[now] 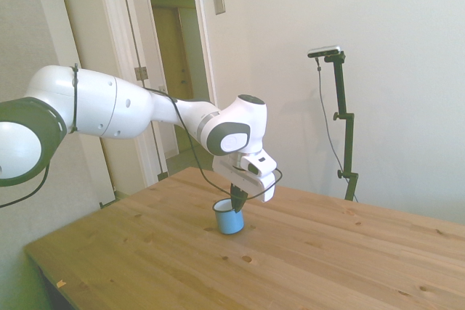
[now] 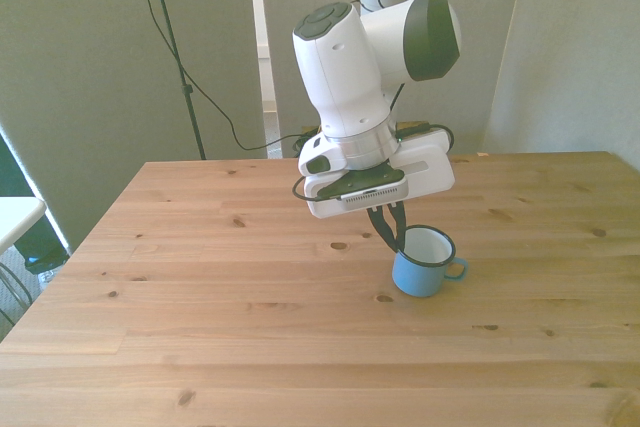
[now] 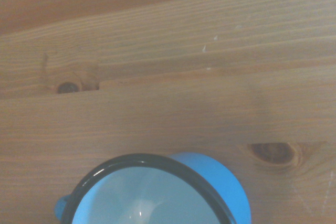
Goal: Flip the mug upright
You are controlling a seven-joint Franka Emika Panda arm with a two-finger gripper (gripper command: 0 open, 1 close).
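Since the cup looks almost up: the job seems nearly done.
Mug: the small light-blue metal mug with a dark rim (image 2: pixel 424 261) sits on the wooden plank table (image 2: pixel 200 287), mouth up, leaning a bit, its handle toward the front view's right.
Gripper: the white robot gripper with dark fingers (image 2: pixel 391 237) reaches to the rim nearest it.
Jaws: they look pinched on the rim wall.
Do it well: set the bottom flat, let go gently, then lift straight up.
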